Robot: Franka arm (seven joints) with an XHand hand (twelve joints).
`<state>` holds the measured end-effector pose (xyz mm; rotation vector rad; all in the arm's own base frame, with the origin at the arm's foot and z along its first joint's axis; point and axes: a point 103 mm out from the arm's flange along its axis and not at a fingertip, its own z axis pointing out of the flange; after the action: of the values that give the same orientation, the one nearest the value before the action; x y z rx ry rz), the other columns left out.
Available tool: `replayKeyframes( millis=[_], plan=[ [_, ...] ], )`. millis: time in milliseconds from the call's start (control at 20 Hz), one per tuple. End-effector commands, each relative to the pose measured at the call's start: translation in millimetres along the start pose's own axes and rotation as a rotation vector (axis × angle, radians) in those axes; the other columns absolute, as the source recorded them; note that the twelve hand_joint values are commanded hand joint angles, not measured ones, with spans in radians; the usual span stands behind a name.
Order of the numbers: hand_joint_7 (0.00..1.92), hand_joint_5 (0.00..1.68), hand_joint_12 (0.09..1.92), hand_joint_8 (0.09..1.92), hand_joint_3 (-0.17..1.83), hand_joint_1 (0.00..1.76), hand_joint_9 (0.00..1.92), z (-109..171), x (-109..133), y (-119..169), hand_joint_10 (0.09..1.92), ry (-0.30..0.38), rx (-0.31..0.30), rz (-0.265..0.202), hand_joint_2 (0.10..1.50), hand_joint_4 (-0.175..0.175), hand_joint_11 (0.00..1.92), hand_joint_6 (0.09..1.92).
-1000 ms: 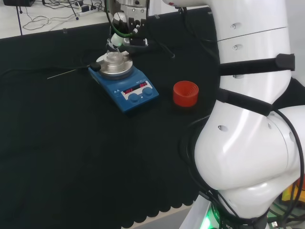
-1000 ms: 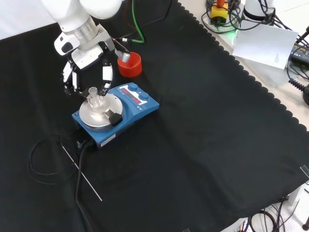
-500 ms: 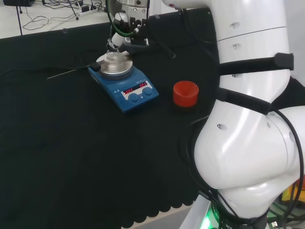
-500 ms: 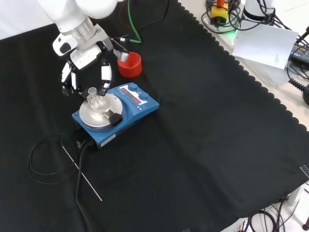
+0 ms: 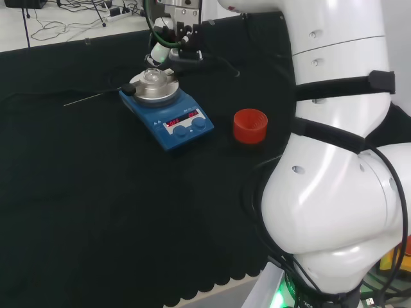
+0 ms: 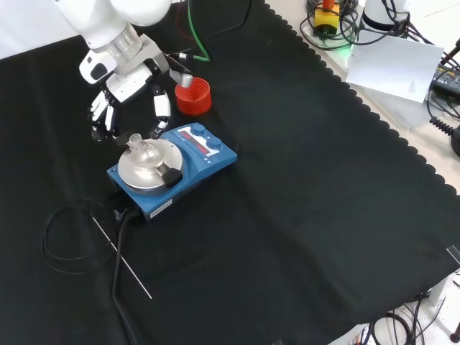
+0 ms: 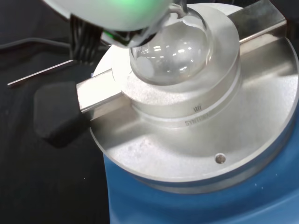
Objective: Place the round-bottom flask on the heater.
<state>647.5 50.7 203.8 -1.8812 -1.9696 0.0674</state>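
Observation:
A clear round-bottom flask [image 7: 170, 49] sits in the metal block on top of the blue heater [image 6: 198, 158]; in the front view the flask [image 6: 144, 150] stands upright with its necks up, and in the head view the flask [image 5: 153, 76] shows on the heater [image 5: 168, 110]. The hand [image 6: 129, 86] hovers above and behind the flask with its fingers straight and spread, apart from the glass. The hand [image 5: 172, 32] is also in the head view, just beyond the heater.
A red ribbed ring stand [image 6: 192, 96] stands on the cloth beside the heater; it is also in the head view [image 5: 250, 125]. A thin metal rod [image 6: 121, 259] and a black cable [image 6: 65, 237] lie on the heater's near side in the front view.
The hand has opened wider at the flask, its fingers now clear of the glass. The flask stays on the heater.

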Motion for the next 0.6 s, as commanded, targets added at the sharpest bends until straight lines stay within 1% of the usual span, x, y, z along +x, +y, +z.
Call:
replayKeyframes(
  millis=[50, 150, 200, 300, 400, 600],
  plan=[
    [0.21, 0.71, 1.37, 0.70, 0.73, 0.98, 0.43, -7, -5, -26, 0.68, 0.003, -0.043, -0.002, 0.55, -0.035, 0.22, 0.82],
    [0.21, 0.70, 1.38, 0.70, 0.73, 0.98, 0.43, -10, -11, -38, 0.68, 0.042, -0.062, -0.008, 0.55, -0.034, 0.22, 0.82],
    [0.21, 0.70, 1.38, 0.70, 0.74, 0.98, 0.43, -11, -16, -44, 0.68, 0.073, -0.071, -0.015, 0.55, -0.035, 0.22, 0.81],
    [0.21, 0.69, 1.38, 0.70, 0.74, 0.97, 0.43, -15, -31, -56, 0.69, 0.126, -0.085, -0.023, 0.55, -0.037, 0.22, 0.81],
    [0.21, 0.69, 1.38, 0.70, 0.74, 0.96, 0.43, -20, -46, -69, 0.69, 0.161, -0.103, -0.021, 0.55, -0.038, 0.22, 0.81],
    [0.21, 0.68, 1.38, 0.70, 0.74, 0.95, 0.43, -27, -69, -94, 0.69, 0.174, -0.122, -0.025, 0.56, -0.040, 0.23, 0.80]
  ],
)
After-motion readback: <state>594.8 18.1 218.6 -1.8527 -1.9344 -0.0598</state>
